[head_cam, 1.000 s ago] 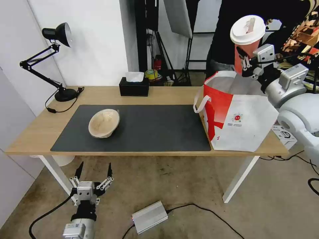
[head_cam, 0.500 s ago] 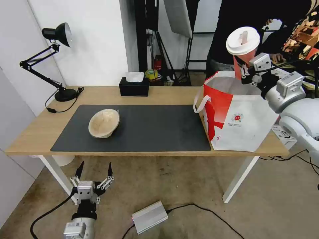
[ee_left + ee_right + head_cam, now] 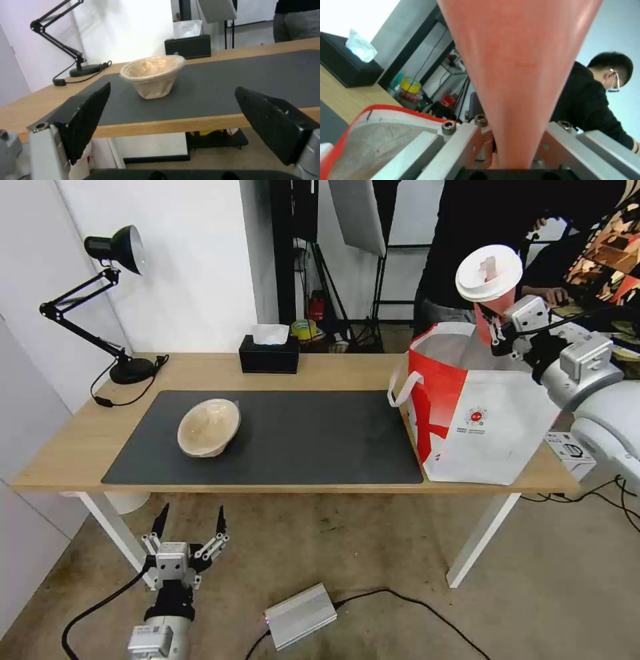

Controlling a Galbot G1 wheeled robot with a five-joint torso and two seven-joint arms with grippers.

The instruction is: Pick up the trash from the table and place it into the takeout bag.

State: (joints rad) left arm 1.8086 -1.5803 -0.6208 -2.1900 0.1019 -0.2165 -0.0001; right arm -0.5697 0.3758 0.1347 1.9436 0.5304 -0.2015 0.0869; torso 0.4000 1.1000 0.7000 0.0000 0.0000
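My right gripper (image 3: 492,328) is shut on a tall red drink cup (image 3: 491,292) with a white lid, held upright over the open mouth of the white-and-red takeout bag (image 3: 477,413) at the table's right end. The cup's red wall (image 3: 520,75) rises between the clamping fingers (image 3: 466,140), with the bag's red rim (image 3: 370,111) below. A tan pulp bowl (image 3: 209,427) lies tilted on the dark grey mat (image 3: 320,437) of the light-wood table (image 3: 347,370). My left gripper (image 3: 189,530) hangs open in front of the table's front edge, facing the bowl (image 3: 152,75).
A black desk lamp (image 3: 100,307) stands at the table's back left, a black tissue box (image 3: 269,355) at the back middle. A small white box (image 3: 572,452) sits to the right of the bag. A silver power unit (image 3: 300,615) and cables lie on the floor. A person stands behind the bag.
My right gripper has lowered the cup toward the bag's opening and shifted it slightly right. The left arm has stayed still.
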